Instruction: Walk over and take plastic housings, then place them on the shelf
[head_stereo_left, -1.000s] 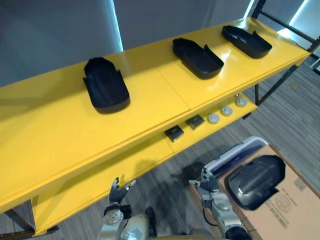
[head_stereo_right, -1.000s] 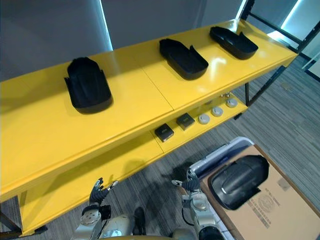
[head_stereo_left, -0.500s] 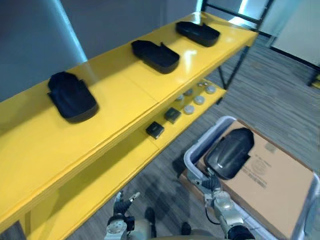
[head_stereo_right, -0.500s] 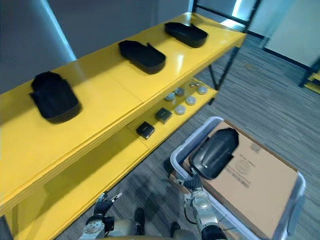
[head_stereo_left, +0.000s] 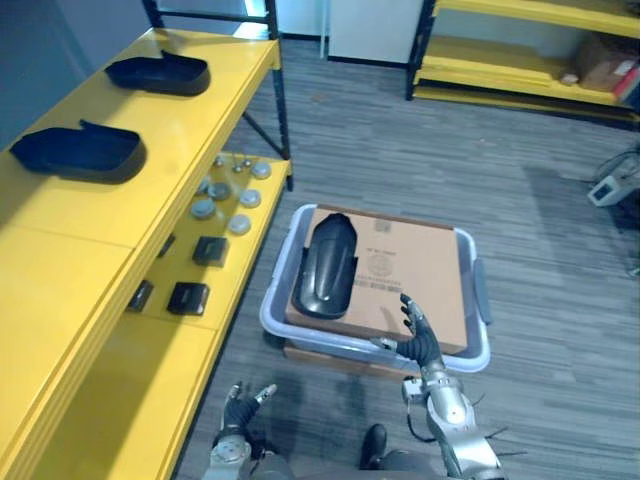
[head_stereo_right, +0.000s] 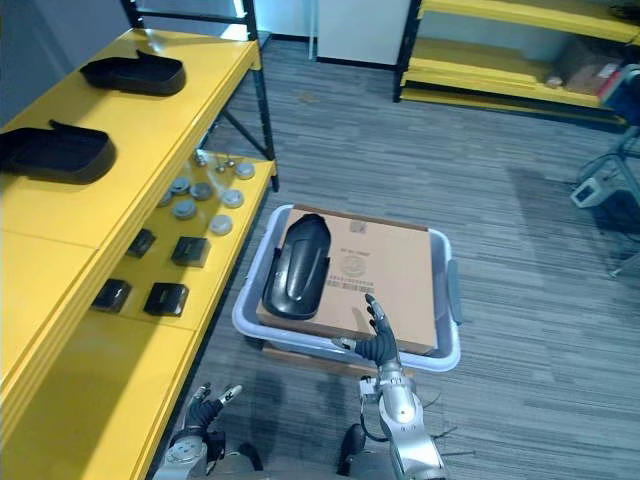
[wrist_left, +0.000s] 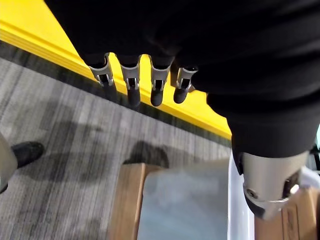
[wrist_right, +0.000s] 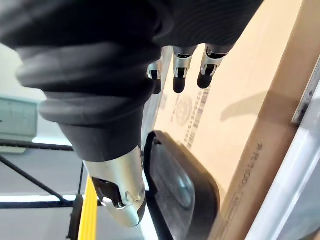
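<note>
We see two housings (head_stereo_left: 75, 152) on the shelf (head_stereo_left: 60, 230) and a third housing (head_stereo_left: 325, 266) waiting on the cardboard box (head_stereo_left: 420, 265), while our left hand (head_stereo_left: 238, 408) and right hand (head_stereo_left: 420, 345) are spread and empty.

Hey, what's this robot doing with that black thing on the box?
It is collecting black plastic housings for the yellow shelf. One housing lies on a cardboard box in a grey bin on the floor in front of the robot. Its right hand is open by the box's near edge and is not touching the housing. The left hand is open and empty beside the shelf. Two more housings already sit on the shelf's top level.
</note>
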